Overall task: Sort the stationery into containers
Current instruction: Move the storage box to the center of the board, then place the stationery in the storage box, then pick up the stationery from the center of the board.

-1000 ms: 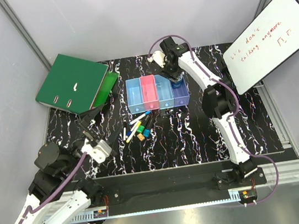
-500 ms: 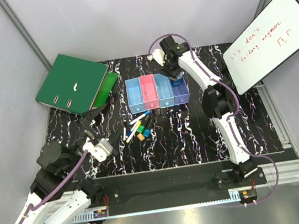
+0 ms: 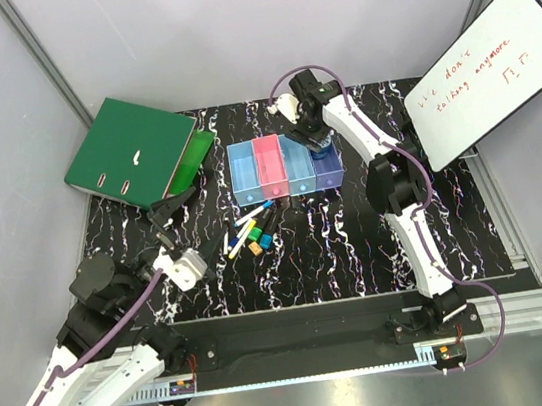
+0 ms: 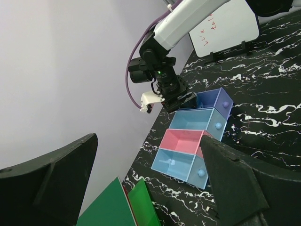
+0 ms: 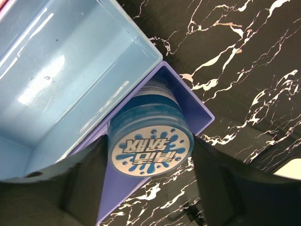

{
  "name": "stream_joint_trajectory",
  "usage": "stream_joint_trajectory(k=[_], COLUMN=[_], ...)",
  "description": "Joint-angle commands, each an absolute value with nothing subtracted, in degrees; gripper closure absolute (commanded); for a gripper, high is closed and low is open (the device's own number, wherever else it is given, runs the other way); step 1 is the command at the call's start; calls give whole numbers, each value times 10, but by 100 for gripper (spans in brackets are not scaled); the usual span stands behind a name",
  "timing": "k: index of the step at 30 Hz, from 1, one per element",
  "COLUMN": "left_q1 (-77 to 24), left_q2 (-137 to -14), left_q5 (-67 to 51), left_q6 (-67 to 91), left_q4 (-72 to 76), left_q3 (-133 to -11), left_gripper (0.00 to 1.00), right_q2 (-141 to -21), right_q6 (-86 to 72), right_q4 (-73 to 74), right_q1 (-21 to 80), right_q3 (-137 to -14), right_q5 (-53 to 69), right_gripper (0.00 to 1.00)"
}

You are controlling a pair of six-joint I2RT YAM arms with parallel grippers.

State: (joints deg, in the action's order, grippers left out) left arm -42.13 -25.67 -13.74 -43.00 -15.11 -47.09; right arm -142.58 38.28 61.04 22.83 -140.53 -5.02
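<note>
My right gripper [image 3: 320, 142] is opening around the round blue tin [image 5: 151, 143], which sits partly inside the purple bin [image 5: 190, 107] at the right end of the bin row [image 3: 284, 169]. The neighbouring light blue bin [image 5: 70, 70] looks empty. Several short pens and markers [image 3: 252, 234] lie in a loose pile on the table in front of the bins. My left gripper [image 3: 165, 221] is open and empty, left of the pile. The left wrist view shows the row of bins [image 4: 181, 141] and my right gripper [image 4: 176, 94] over the purple one.
A large green ring binder [image 3: 132, 150] lies open at the back left and also shows in the left wrist view [image 4: 117, 207]. A whiteboard [image 3: 485, 72] with red writing leans at the right. The table top is black marble pattern.
My left arm has barely moved. My right gripper has barely moved and is letting go of the tin at the purple bin.
</note>
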Motion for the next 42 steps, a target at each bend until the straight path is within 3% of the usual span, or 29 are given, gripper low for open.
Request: stream_joint_trajectory(k=[1,3,5,7,14,19,29,39,42], left_q1=[-422,-422,-422,-422,-422,-422,-423,-423,-423], left_q2=[-265,-265,-265,-265,-267,-312,-522,-606,-629], left_q5=[-150,-150,-152,-154,-154,-148,-108,-230,-264], left_q6=[-424,-423,-420,-417,-420,-386,-374,-451,-450], left_q4=[-117,-116,-114,-114,-118,-186,-280,-286,-286], left_q3=[-477,-476,-474,-474,-466,-466,-491,-455,-448], left_gripper=[1,1,1,1,1,1,6,6,14], right_q2=[-1383,-1383,-1384,-1386,-1348,-1235,-1042,-982,-971], right_q6=[381,381,381,380,366,319,301,292,292], right_q4=[592,592,592,593,592,589,615,628,625], right_q1=[228,228,228,229,228,228,229,229,229], right_q3=[-1413,-1416,-1416,-1418,-1431,-1384,-1304,-1258,-1240], right_q5=[-59,-60,-60,-58,-74,-60,-26,-51,-58], right_gripper=[21,20,8,6,6,6,6,7,6])
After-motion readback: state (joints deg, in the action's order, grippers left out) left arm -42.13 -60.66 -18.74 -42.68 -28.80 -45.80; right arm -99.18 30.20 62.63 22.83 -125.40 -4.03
